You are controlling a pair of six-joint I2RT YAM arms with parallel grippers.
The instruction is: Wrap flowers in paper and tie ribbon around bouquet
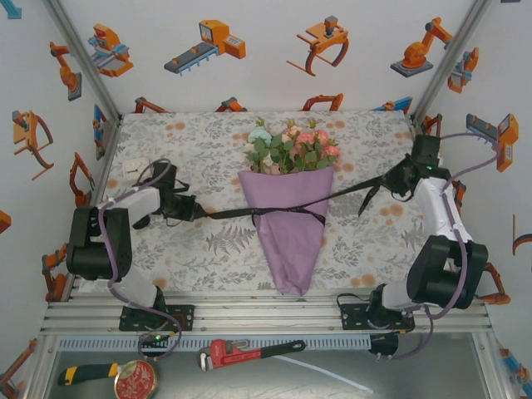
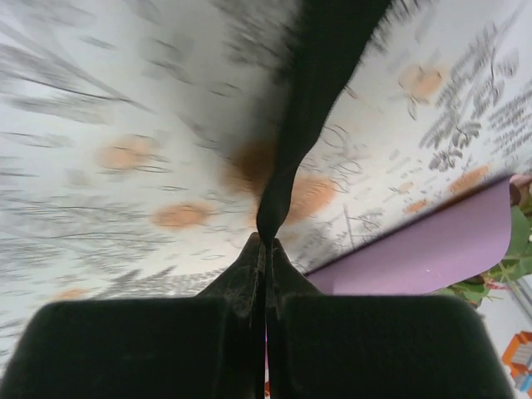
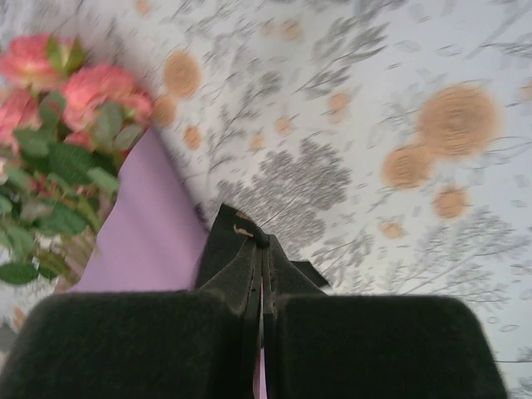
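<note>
No text, label, brand or number can be read anywhere. The ribbon [image 1: 353,191] crossing the bouquet [image 1: 287,195] is plain black at this size, and the left wrist view shows it [image 2: 287,166] too blurred for any lettering. Well below and left of the bouquet, a round red tin [image 1: 135,380] carries a pale pattern too small to make out. Above the bouquet, the wall drawings [image 1: 212,41] of orange machines bear no legible words.
</note>
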